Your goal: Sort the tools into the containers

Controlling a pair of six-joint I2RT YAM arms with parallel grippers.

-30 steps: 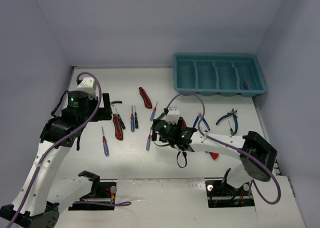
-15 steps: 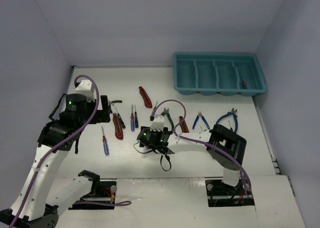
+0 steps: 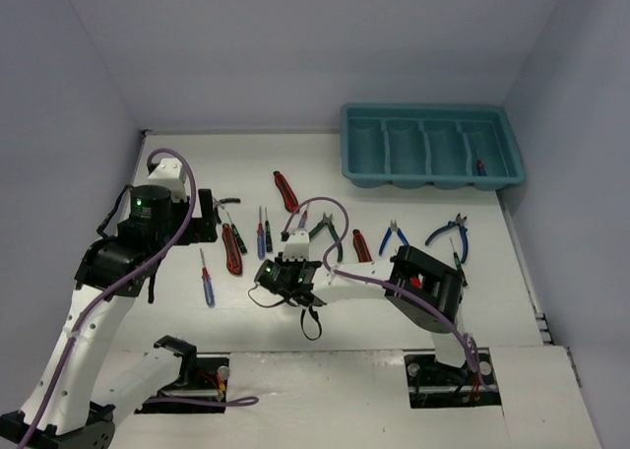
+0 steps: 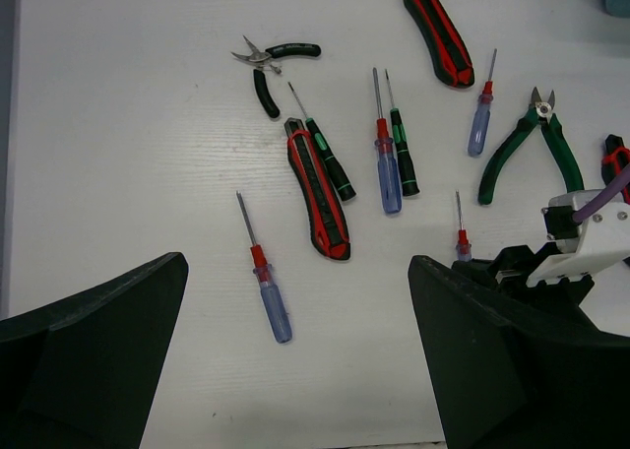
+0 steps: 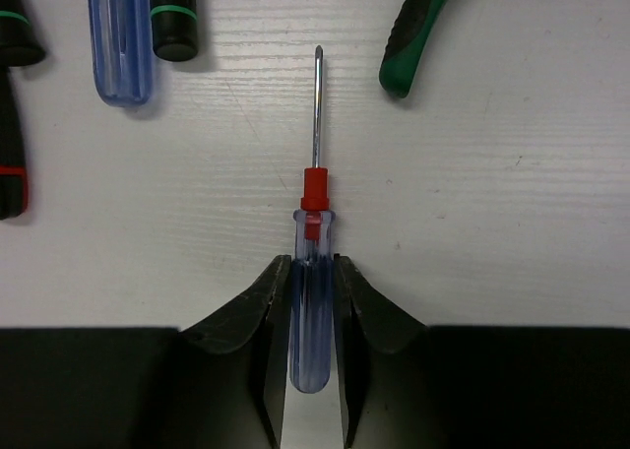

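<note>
The right arm has swung left across the worktop [image 3: 187, 163]. Its pincer was wide a second ago and is now clenched.

On the left, the left pincer [image 4: 297, 260] hangs above the worktop, spread wide open. Below it lie a blue screwdriver [image 4: 268, 289], a red knife [image 4: 318, 188] and black pliers [image 4: 271, 63]. Next come two thin tools side by side, a thin blue screwdriver [image 4: 386, 159] and a dark green screwdriver [image 4: 399, 144]. A second red knife [image 3: 285, 191] lies further back.

In the middle, the right pincer [image 5: 310, 272] squeezes the see-through blue handle of a screwdriver [image 5: 313, 223]. This one lies on the worktop, and its tip points away from the pincer.

Just to the right lie green pliers [image 3: 330, 234]. After them come a third red knife [image 3: 362, 245], blue pliers [image 3: 396, 237] and second blue pliers [image 3: 448, 232].

At the far right, at the back, sits the teal tray [image 3: 430, 183]. It has four bins in a row. One small tool [image 3: 482, 166] lies in the right-most bin.
</note>
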